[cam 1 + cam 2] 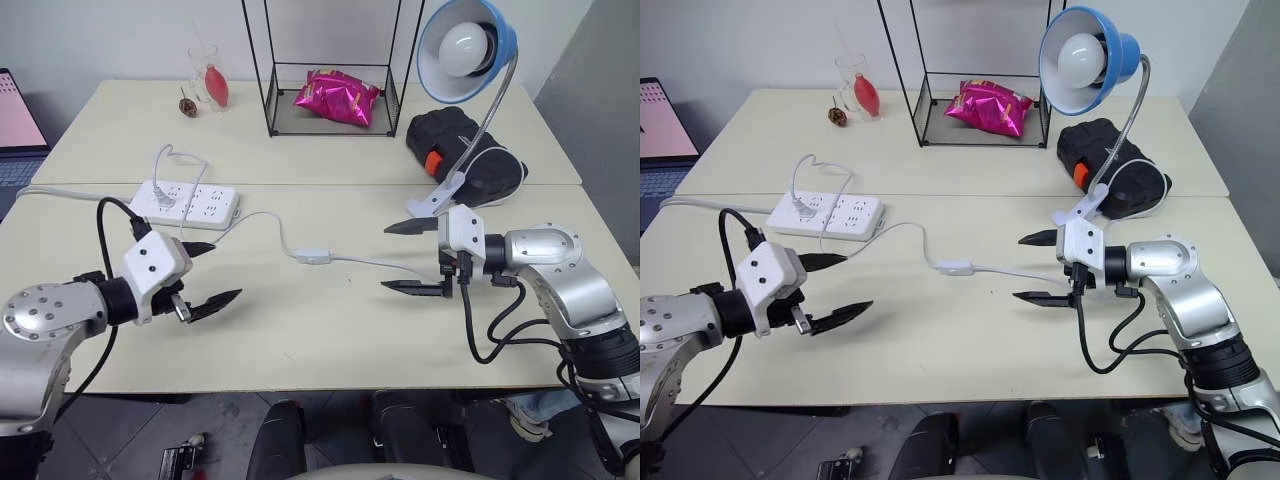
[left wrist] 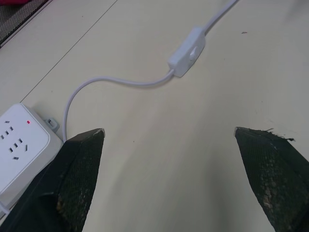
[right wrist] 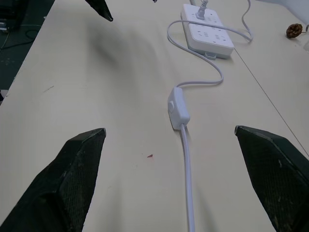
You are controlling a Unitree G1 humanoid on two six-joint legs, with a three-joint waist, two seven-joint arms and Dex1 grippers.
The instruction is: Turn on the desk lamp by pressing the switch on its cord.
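Pressing the switch (image 1: pixel 313 257) needs care: light and loose on the worktop (image 1: pixel 330 340), so pin it between your wide-open end effectors (image 1: pixel 211 273) (image 1: pixel 407 258)

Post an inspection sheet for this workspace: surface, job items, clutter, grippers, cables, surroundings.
Surface: two cream tables pushed together, seam running across.
Job items: desk lamp clipped at the seam, bulb unlit; switch lying flat on the near table; cord curving from it toward the power strip.
Clutter: pink snack bag inside a black wire rack; glass with a red item; small brown object; black bag.
Grippers: left gripper open, above the table; right gripper open, facing the switch; neither touches it.
Cables: black robot cables at the right arm.
Surroundings: laptop at far left; white wall behind.
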